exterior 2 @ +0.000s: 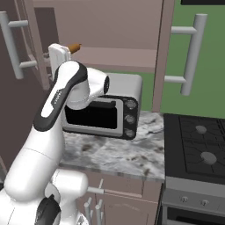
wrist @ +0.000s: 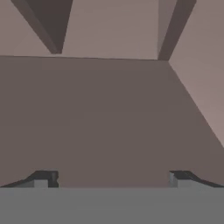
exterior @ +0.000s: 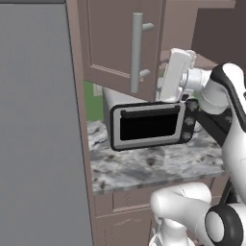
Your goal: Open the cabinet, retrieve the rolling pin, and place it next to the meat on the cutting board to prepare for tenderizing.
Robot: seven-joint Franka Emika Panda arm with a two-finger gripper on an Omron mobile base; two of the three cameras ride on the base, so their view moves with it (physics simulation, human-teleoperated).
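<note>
The cabinet (exterior 2: 118, 26) stands open above the counter, its left door (exterior: 120, 43) and right door (exterior 2: 167, 52) both swung out. On the cabinet's bottom shelf (exterior 2: 118, 58) lies the rolling pin (exterior 2: 74, 46); an orange-brown end of it pokes out just right of my white hand (exterior 2: 57, 55). The hand (exterior: 175, 72) is raised to the shelf's left part, inside the opening. My gripper (wrist: 113, 178) is open, with nothing between its fingertips (wrist: 43, 178), and faces the bare brown inner side of the left door. The meat and the cutting board are out of view.
A toaster oven (exterior 2: 101, 115) sits on the speckled stone counter (exterior 2: 123, 154) right below the cabinet and under my forearm. A stove (exterior 2: 197, 149) lies to the right. A tall grey panel (exterior: 38, 134) walls off the left. The doors' long bar handles (exterior 2: 193, 52) stick out.
</note>
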